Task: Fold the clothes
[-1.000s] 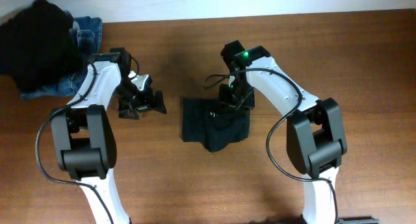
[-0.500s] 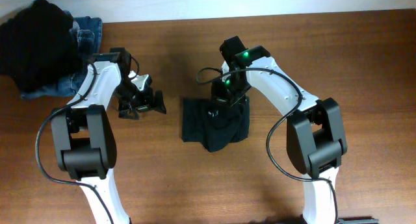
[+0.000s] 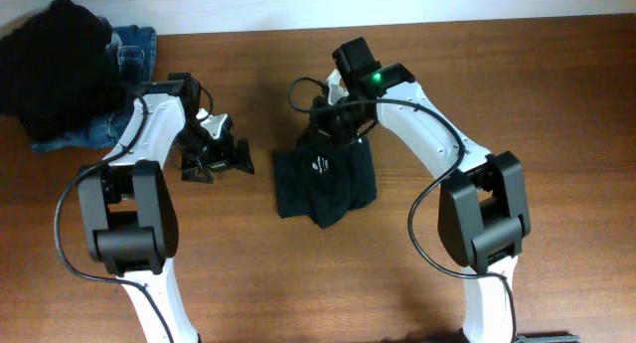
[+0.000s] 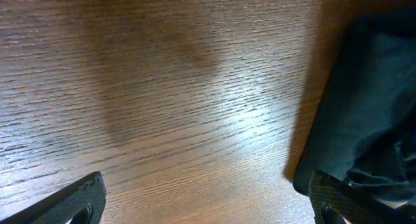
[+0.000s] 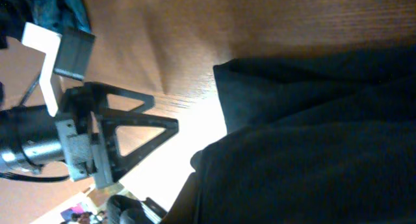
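The right arm (image 3: 422,134) reaches in over the far edge of the T-shirt (image 3: 328,189), which lies mid-worktop (image 3: 537,75). Its wrist hides the right fingers from above and its own camera barely catches them, but the dark cloth peaks up to them, closed on that edge. The left arm (image 3: 149,124) bends low just left of the shirt, with the left fingers (image 4: 81,197) spread wide over bare wood and only their tips showing. A dark heap (image 3: 55,70) on blue jeans (image 3: 134,45) runs off the far-left corner.

Left hand (image 3: 216,162) wide — right hand (image 3: 320,154) clamped
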Controlling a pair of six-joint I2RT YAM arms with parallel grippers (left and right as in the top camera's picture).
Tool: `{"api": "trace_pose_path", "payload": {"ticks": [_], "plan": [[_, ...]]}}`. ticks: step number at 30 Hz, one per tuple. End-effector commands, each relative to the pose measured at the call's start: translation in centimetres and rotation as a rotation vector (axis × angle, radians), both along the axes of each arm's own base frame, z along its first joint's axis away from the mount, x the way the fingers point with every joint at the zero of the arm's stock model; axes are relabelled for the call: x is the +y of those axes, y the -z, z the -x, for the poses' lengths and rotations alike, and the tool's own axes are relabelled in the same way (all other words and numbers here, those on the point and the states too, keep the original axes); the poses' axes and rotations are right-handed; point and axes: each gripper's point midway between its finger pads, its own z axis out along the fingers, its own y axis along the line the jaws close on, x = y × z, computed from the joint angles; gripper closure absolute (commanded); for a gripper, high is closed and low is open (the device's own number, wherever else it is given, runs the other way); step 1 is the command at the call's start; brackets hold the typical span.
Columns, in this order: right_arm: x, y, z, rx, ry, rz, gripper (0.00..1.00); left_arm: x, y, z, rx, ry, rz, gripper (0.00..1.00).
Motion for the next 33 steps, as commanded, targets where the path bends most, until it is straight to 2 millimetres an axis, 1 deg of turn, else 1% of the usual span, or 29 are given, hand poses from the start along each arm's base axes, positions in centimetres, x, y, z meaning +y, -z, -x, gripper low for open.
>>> {"api": "trace_pose_path", "payload": {"ticks": [1,5,9,14,16,17,23,28,29,30,32,33], "plan": [[1.8,-2.6,-0.1,-0.019,0.016,-0.064,0.96,0.3,-0.6,-0.2,-0.016,-0.012,-0.004,0.01],[2.9,-3.4,-0.3,0.01,0.05,-0.11,0.96,0.3,-0.6,-0.2,-0.016,-0.012,-0.004,0.01],[3.6,-3.5,-0.1,0.079,0.117,-0.119,0.96,0.3,-0.6,-0.2,-0.016,-0.012,-0.004,0.01],[4.6,-3.6,-0.1,0.054,0.113,-0.119,0.96,0.3,-0.6,-0.3,-0.022,-0.012,-0.004,0.01],[5.4,-3.4,0.5,0.042,0.098,-0.099,0.89,0.3,-0.5,-0.4,-0.026,-0.012,-0.004,0.01],[5.6,-3.3,0.7,0.04,0.094,-0.094,0.87,0.3,-0.5,-0.4,-0.027,-0.012,-0.004,0.01],[7.3,-2.9,2.0,0.022,0.066,-0.059,0.86,0.6,-0.4,-0.4,-0.025,-0.01,-0.022,0.01],[8.2,-2.8,2.8,0.008,0.031,-0.055,0.78,1.0,-0.3,-0.3,-0.017,-0.022,-0.048,0.01],[8.3,-2.8,2.9,-0.001,0.019,-0.055,0.74,1.0,-0.3,-0.3,-0.017,-0.022,-0.048,0.01],[8.3,-2.8,3.0,-0.009,0.01,-0.055,0.67,1.0,-0.3,-0.3,-0.017,-0.022,-0.048,0.01],[8.3,-2.8,3.0,-0.024,-0.006,-0.055,0.46,1.0,-0.3,-0.3,-0.017,-0.022,-0.048,0.01],[8.3,-2.8,3.0,-0.024,-0.006,-0.054,0.37,1.0,-0.3,-0.3,-0.017,-0.022,-0.048,0.01]]}}
